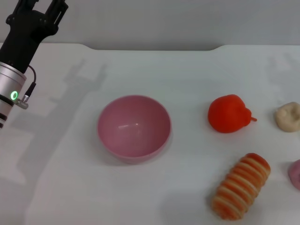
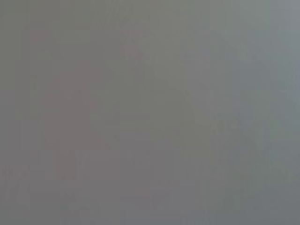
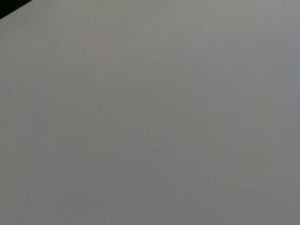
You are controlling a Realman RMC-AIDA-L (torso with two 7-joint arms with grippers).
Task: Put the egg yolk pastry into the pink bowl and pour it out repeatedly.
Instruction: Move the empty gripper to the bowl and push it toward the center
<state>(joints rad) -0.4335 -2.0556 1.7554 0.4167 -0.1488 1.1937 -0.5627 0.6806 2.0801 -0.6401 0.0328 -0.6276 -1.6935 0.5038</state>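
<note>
Three views: only my head view carries the scene; both wrist views give me flat grey with no object to name.
Pink bowl: the pink bowl (image 1: 134, 126) sits upright and empty near the middle of the white tabletop (image 1: 70, 187).
Egg yolk pastry: the egg yolk pastry (image 1: 288, 116) lies on the tabletop at the far right, well apart from the bowl, its outer side cut by the frame edge.
Between them: a red-orange fruit (image 1: 229, 114) rests between bowl and pastry, apart from both.
Nearer me: an orange-and-cream striped roll (image 1: 241, 185) lies on its side below the fruit; a pink object (image 1: 295, 174) at the right edge is mostly cut off, so I cannot say what it is.
Left gripper: the left gripper (image 1: 41, 5) hangs high at the far left corner, its fingers spread and holding nothing, tips cut by the top edge.
Right gripper: I do not see it in any view.
Open room: bare tabletop lies all round the bowl on the left and near sides; the right side is crowded up to the frame edge.
</note>
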